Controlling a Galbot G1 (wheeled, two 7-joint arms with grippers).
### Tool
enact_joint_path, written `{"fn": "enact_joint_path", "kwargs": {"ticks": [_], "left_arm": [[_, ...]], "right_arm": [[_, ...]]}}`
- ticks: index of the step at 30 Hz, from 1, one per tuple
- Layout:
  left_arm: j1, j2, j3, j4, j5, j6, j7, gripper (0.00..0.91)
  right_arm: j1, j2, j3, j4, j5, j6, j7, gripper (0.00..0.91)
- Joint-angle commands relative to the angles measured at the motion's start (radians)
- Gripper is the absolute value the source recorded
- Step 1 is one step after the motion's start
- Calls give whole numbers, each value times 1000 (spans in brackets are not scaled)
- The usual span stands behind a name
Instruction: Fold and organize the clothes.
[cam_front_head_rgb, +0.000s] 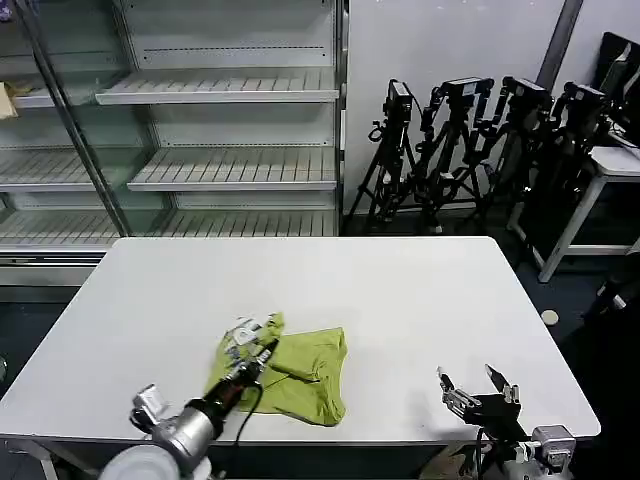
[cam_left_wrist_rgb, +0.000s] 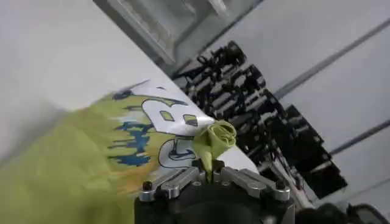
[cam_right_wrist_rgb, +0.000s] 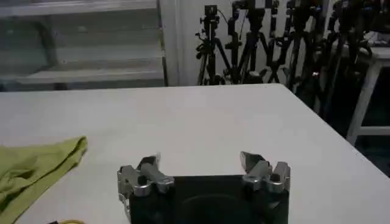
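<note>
The shirt (cam_front_head_rgb: 300, 372) lies crumpled near the front edge of the white table (cam_front_head_rgb: 400, 290), left of centre. In the left wrist view we see a white panel with blue lettering on its fabric, so it is not plain. Our left gripper (cam_front_head_rgb: 252, 350) sits at the shirt's left side, its fingers pressed together on a bunched fold of green cloth (cam_left_wrist_rgb: 214, 139). Our right gripper (cam_front_head_rgb: 478, 390) waits near the table's front right, well apart from the shirt, its fingers spread with nothing between them. We judge the fabric light, limp and quick to sag, so a hem or sleeve edge should give us a surer hold than a loose bunch.
</note>
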Motion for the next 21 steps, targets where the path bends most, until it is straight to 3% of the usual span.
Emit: {"fn": "enact_joint_path", "kwargs": {"ticks": [1, 15, 16, 17, 18, 21], "left_arm": [[-63, -50, 189, 60, 128, -12, -7, 40], [-127, -114, 273, 129, 199, -19, -17, 60], [-128, -116, 275, 134, 204, -19, -17, 474], [-130, -117, 275, 139, 206, -16, -18, 816], [-132, -117, 271, 142, 206, -13, -18, 907], [-137, -114, 255, 140, 202, -14, -10, 907]], "right_arm": [[-5, 1, 1, -2, 0, 1, 0, 907], [-13, 1, 8, 5, -1, 0, 3, 907], [-14, 1, 8, 6, 0, 0, 3, 907], [-16, 2, 8, 9, -1, 0, 3, 907], [-17, 2, 8, 10, -1, 0, 3, 907], [-21, 4, 8, 13, -3, 0, 4, 907]]}}
